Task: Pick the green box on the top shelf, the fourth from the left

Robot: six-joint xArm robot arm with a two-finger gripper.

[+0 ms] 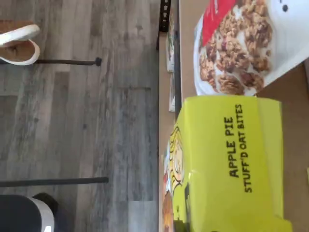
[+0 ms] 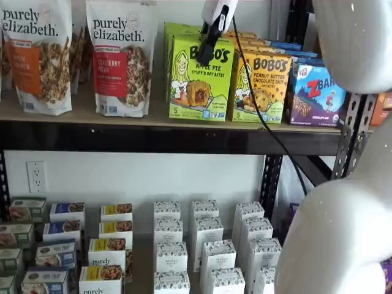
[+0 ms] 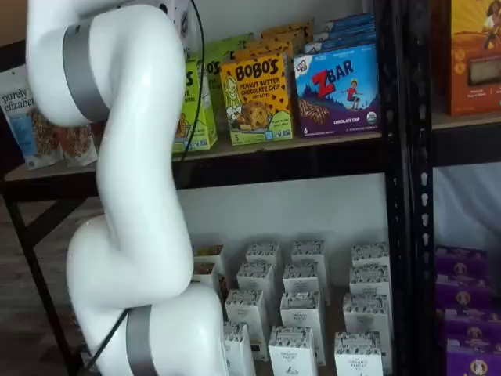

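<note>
Bobo's Apple Pie box (image 2: 199, 79) stood on top shelf (image 2: 153, 136), peanut butter box (image 2: 262, 87) at its 3 o'clock, gripper (image 2: 207, 50) hung at its top edge, finger state could not be told.

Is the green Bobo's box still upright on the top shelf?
Upright: the green box stands on the top shelf, label facing forward. The pincer hangs before its top edge.

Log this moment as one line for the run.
phase: grasp | pincer: at green box's top, state unclear | box: upright on top shelf, not gripped
</note>
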